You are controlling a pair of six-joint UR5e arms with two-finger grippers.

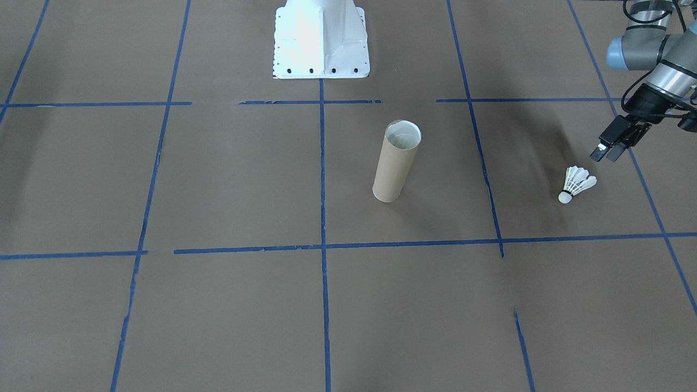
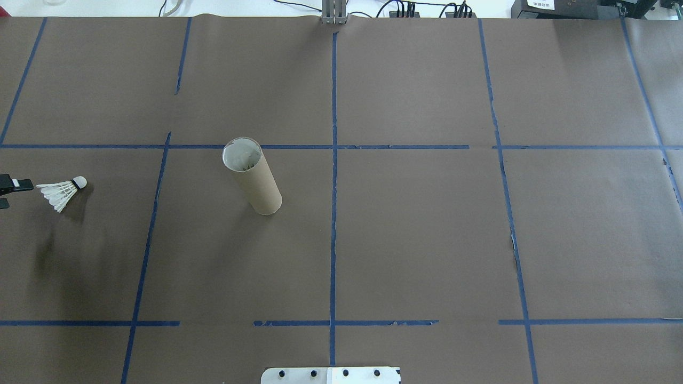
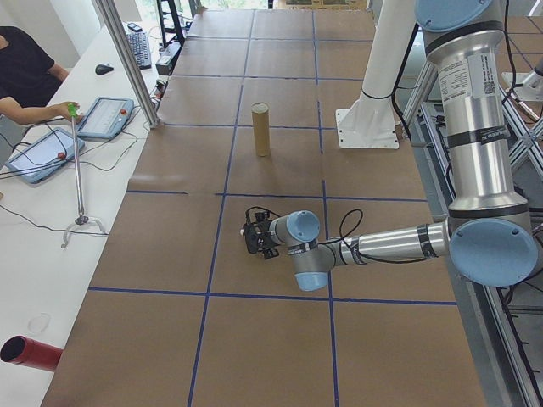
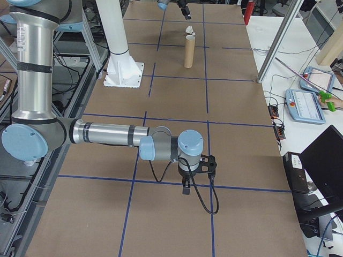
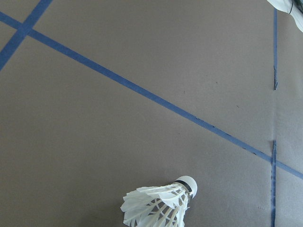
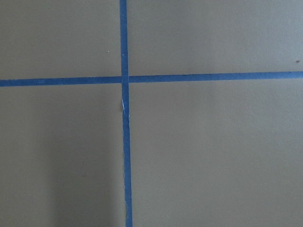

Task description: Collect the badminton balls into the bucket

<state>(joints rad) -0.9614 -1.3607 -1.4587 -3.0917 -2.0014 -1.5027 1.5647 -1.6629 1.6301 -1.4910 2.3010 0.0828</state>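
A white feather shuttlecock point(image 1: 577, 184) lies on its side on the brown table, cork tip pointing away from the robot; it also shows as the shuttlecock point(image 2: 61, 193) at the far left overhead and at the bottom of the left wrist view point(image 5: 158, 205). My left gripper point(image 1: 609, 151) hovers open just behind its feather skirt, not touching it. The bucket, a brown cardboard tube point(image 1: 396, 161), stands upright near the table's middle, its mouth point(image 2: 242, 154) open upward. My right gripper point(image 4: 185, 187) points down over a blue tape crossing; I cannot tell whether it is open or shut.
The white robot base point(image 1: 321, 38) stands at the table's robot-side edge. Blue tape lines divide the brown surface into squares. A person point(image 3: 25, 76) sits at a side bench with tablets, and a red cylinder point(image 3: 30, 352) lies there.
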